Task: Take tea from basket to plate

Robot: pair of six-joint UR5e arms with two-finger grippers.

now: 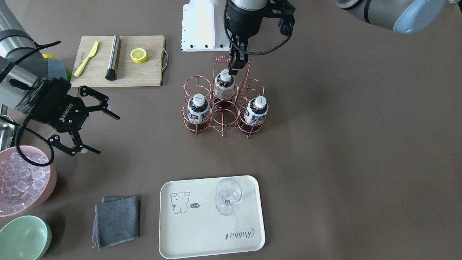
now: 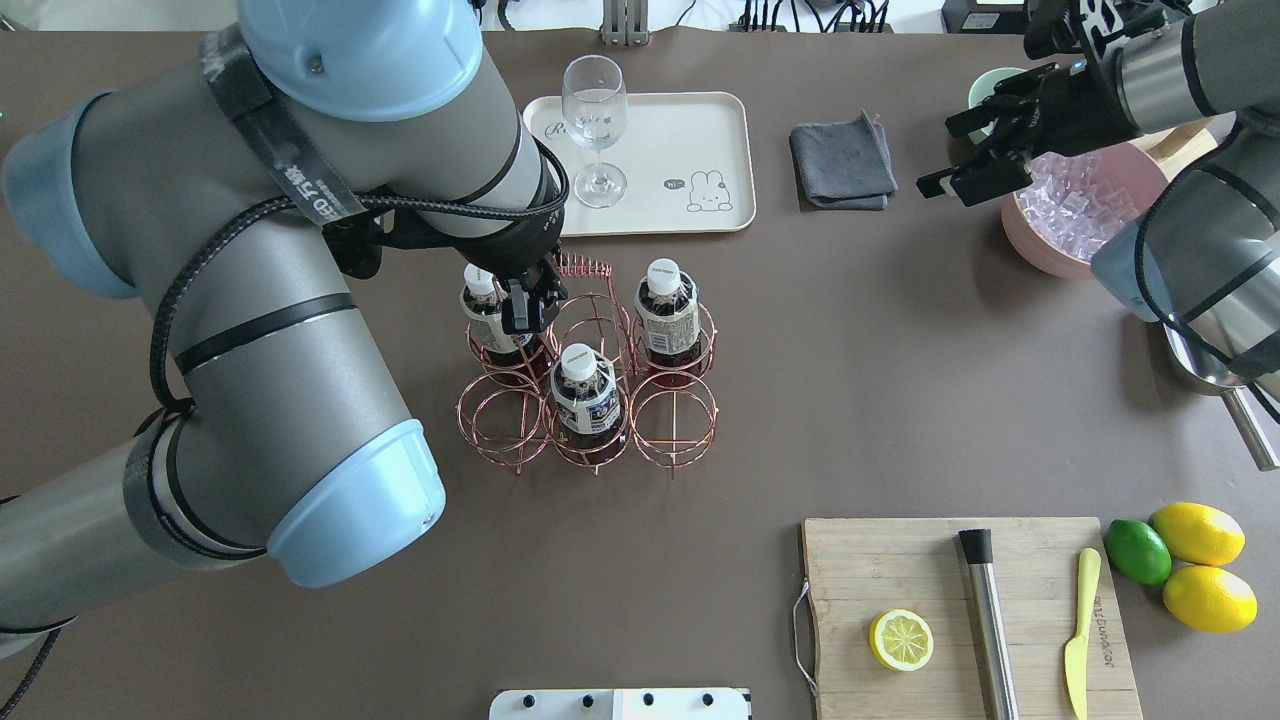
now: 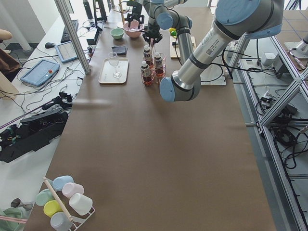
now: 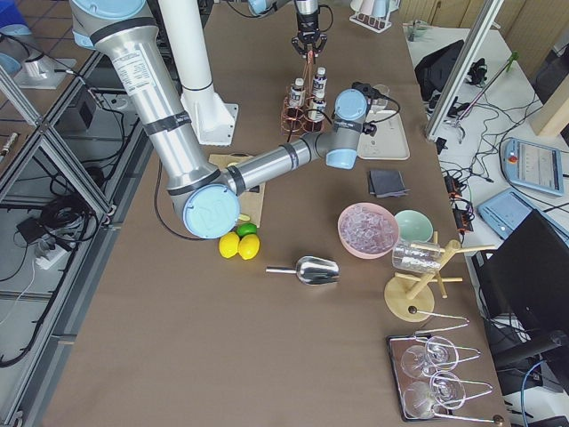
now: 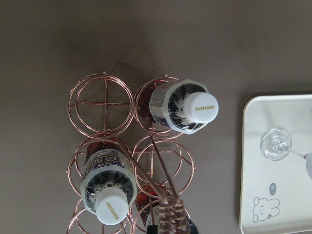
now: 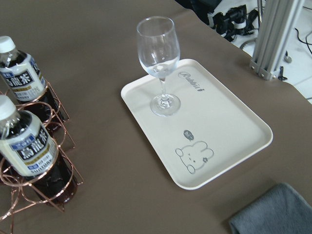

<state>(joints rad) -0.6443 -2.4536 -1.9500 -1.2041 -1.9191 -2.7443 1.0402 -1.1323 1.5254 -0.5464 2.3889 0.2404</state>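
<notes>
Tea (image 2: 484, 312) in basket (image 2: 672, 420), half behind left claw (image 2: 522, 312) | its gap narrow | right claw (image 2: 936, 157) wide

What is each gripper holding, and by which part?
Right gripper: open, empty. Left gripper sits at the basket's coiled handle, gripping it.

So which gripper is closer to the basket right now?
Left. The left gripper is directly above the basket, at its coiled handle and over the back bottles. The right gripper is well off to the side, near the pink ice bowl.
</notes>
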